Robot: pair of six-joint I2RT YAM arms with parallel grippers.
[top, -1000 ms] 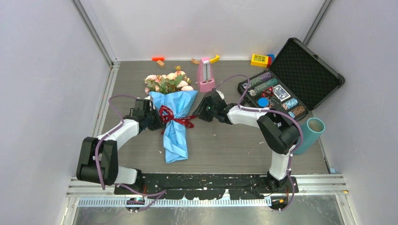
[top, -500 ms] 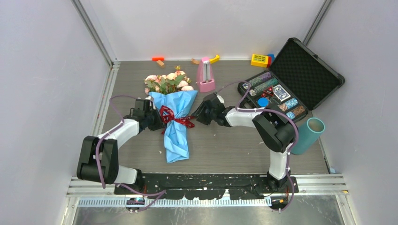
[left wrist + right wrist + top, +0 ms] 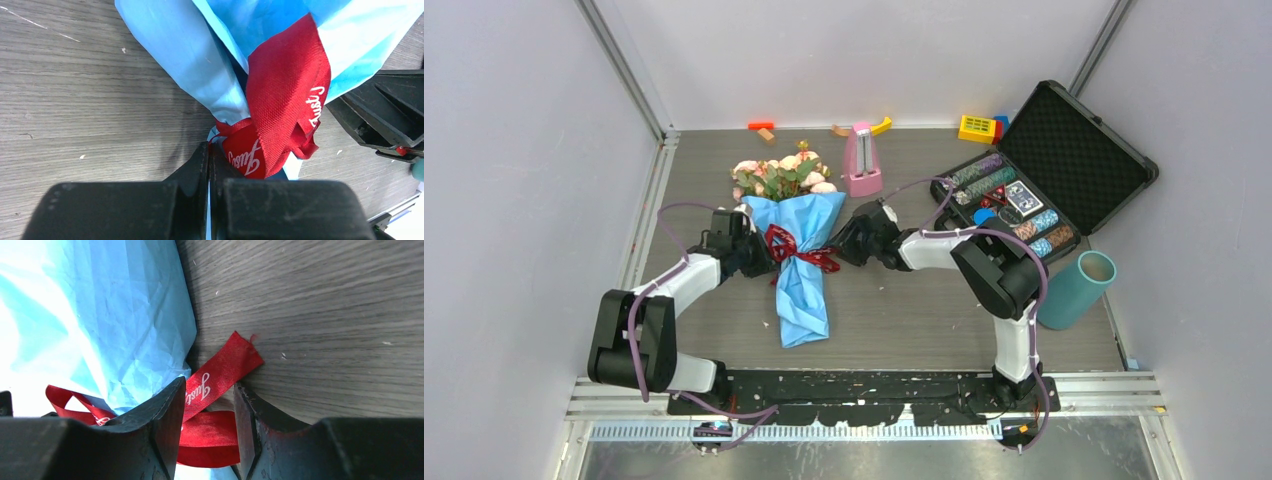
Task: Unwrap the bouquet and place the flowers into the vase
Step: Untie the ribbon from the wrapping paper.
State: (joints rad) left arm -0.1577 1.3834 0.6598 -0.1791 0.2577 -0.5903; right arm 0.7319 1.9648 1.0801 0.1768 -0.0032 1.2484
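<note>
The bouquet [image 3: 802,290] is laid on the table [image 3: 904,310], left of centre, with its flowers [image 3: 779,175] turned toward the far wall and its blue paper cone toward the arms. A dark red ribbon [image 3: 789,247] is tied around its middle. The left end effector [image 3: 209,150] is pressed together at the left side of the knot; whether a strand is caught cannot be told. The right end effector [image 3: 209,390] is held partly spread, with a loose ribbon tail [image 3: 220,372] lying between its fingers. The teal vase [image 3: 1069,292] is seen tilted at the table's right edge, well apart from the bouquet.
</note>
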